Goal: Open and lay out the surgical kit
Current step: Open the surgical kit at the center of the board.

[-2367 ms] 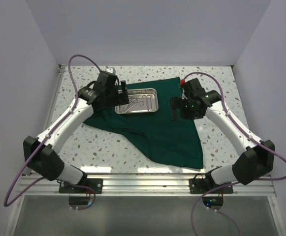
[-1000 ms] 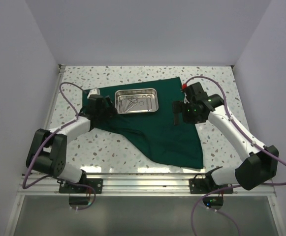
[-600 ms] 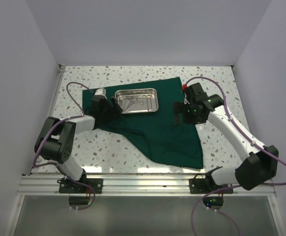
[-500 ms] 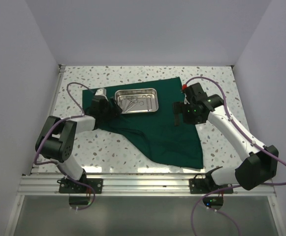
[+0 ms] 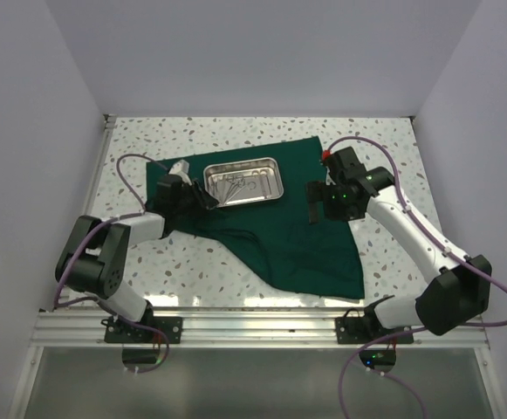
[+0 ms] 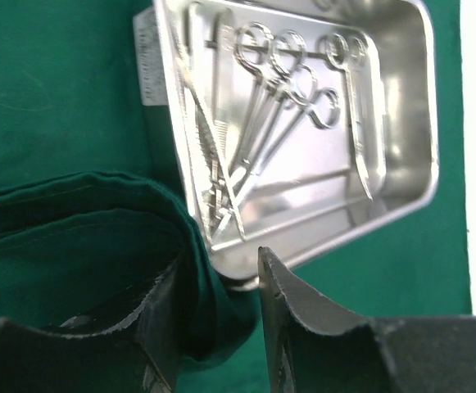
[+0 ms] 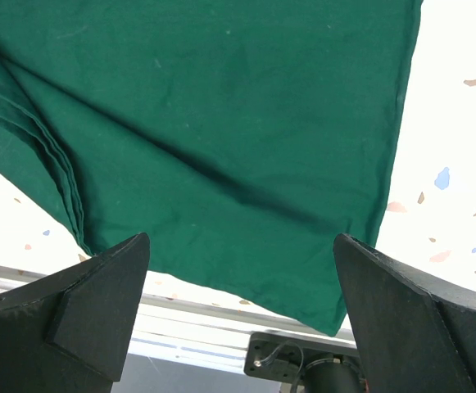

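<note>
The dark green cloth wrap (image 5: 305,244) lies spread over the speckled table, with the steel tray (image 5: 273,182) standing on its far part. In the left wrist view the tray (image 6: 428,155) holds several forceps and scissors (image 6: 278,90). My left gripper (image 5: 192,196) sits low on the cloth just left of the tray. Its jaws (image 6: 217,270) are part open around a raised fold of the cloth (image 6: 213,303) by the tray's corner. My right gripper (image 5: 316,201) hovers over the cloth's right side. It stands wide open (image 7: 242,239) above flat cloth (image 7: 221,123) with nothing between its fingers.
An aluminium rail (image 5: 253,327) runs along the table's near edge and also shows in the right wrist view (image 7: 205,319). White walls close in the table on three sides. Bare speckled tabletop (image 5: 393,148) lies right of the cloth. Purple cables loop off both arms.
My left arm came down from above the tray to the cloth at its left, and its jaws closed partway around a fold. The tray has turned slightly. The right arm stayed put.
</note>
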Tool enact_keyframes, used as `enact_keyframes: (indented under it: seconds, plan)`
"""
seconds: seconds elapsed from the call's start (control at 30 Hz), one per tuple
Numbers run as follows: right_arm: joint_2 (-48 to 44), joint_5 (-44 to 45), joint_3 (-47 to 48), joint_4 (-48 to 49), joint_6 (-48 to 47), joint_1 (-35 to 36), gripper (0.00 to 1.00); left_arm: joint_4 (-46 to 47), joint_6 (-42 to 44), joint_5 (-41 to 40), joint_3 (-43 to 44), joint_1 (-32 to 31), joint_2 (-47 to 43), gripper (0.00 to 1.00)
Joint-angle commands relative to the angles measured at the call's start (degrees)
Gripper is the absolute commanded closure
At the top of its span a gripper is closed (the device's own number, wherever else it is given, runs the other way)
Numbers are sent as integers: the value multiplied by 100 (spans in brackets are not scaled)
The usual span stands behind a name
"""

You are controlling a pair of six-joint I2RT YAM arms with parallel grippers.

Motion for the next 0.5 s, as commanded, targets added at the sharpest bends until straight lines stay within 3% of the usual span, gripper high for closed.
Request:
enact_keyframes:
  seconds: [0.0,0.23,0.47]
  plan:
    - [25,70,63,-90,-115,34,1,-446,159,707,282,-20,-407,57]
    - [7,70,80,-73,-115,34,1,-869,397,1403,783,-11,-530,52]
    - [-80,88,28,-99,-106,34,1,-738,397,1649,397,-20,-679,58]
